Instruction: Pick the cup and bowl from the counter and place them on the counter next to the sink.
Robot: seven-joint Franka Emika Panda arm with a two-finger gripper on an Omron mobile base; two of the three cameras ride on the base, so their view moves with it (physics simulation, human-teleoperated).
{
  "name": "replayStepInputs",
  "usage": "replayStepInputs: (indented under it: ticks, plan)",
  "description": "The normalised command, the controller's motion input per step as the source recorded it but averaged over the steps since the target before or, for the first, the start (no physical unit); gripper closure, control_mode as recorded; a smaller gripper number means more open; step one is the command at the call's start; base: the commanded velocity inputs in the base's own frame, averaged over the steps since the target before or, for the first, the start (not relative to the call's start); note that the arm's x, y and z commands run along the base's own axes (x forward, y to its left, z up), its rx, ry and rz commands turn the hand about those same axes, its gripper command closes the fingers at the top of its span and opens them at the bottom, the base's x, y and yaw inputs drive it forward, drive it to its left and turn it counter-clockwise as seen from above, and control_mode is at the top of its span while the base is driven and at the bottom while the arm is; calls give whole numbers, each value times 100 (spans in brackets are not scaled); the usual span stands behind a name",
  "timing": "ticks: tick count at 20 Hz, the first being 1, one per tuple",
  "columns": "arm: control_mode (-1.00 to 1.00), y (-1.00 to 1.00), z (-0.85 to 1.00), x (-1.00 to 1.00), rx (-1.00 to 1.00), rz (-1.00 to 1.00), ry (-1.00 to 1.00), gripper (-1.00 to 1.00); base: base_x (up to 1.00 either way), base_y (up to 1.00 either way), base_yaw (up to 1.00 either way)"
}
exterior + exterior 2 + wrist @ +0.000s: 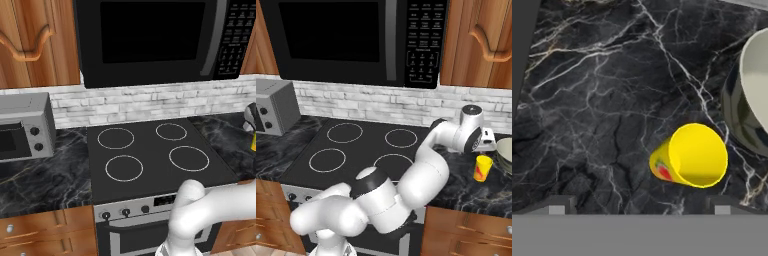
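Gripper [487,138] is hovering fully open and empty above the cup [482,168], which is standing upright on the counter [466,187] right of the stovetop [363,150], just left of the bowl [504,154]. Descending centred, avoiding the bowl, is advisable.

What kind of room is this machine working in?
It looks like a home kitchen, computer-rendered. A flat black stovetop with four white rings sits under a black microwave, set into a black marble counter over wooden cabinets.
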Motion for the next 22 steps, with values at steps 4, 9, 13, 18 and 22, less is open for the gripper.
replayStepInputs:
  ticks: [4, 9, 13, 18, 22]
  plan:
    - [-100, 0, -11, 13, 0, 0, 3, -100, 0, 0, 0]
    - [-100, -4, -10, 0, 0, 0, 4, -100, 0, 0, 0]
    - [-100, -9, -15, 0, 0, 0, 4, -100, 0, 0, 0]
    - [-100, -17, -9, 3, 0, 0, 3, -100, 0, 0, 0]
    - [-100, -13, -13, 8, 0, 0, 1, -100, 0, 0, 0]
